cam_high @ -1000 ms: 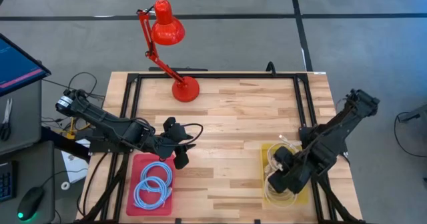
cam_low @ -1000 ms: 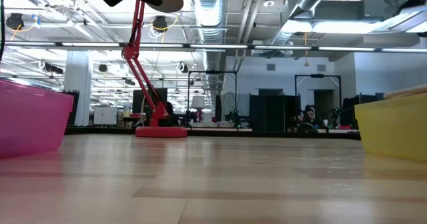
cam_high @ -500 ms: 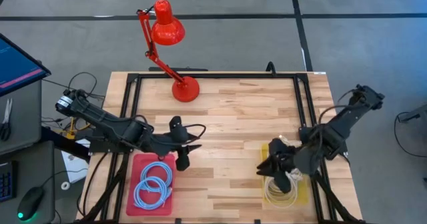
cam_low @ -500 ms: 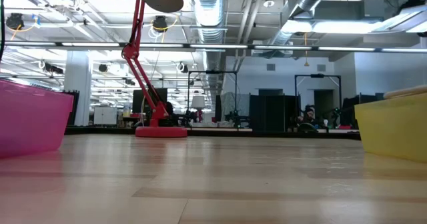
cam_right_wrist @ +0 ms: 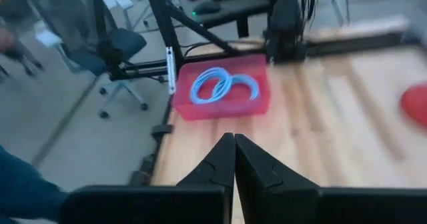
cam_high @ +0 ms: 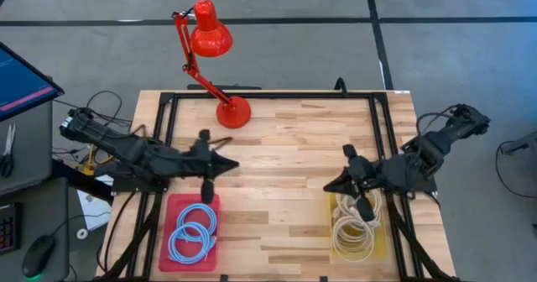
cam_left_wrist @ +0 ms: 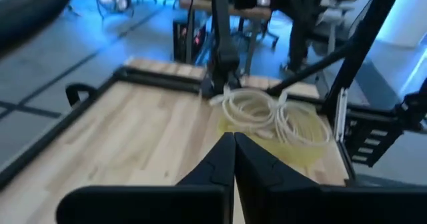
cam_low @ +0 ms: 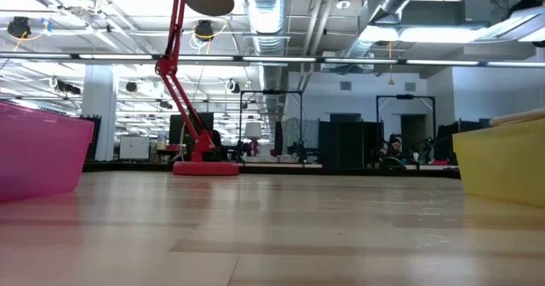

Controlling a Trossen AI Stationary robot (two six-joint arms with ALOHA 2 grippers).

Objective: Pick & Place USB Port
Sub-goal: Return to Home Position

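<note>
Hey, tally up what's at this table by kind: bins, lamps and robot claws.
Bins: 2, the pink bin and the yellow bin
Lamps: 1, the red lamp
Claws: 2, the left claw and the right claw, both shut
Total: 5

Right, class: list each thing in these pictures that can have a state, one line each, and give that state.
pink bin: holds coiled blue cables.
yellow bin: holds coiled light yellow cables.
left gripper: shut, empty, above the table near the pink bin.
right gripper: shut, empty, by the yellow bin's far end.
red lamp: upright, head bent down; lit or not, cannot tell.
</note>
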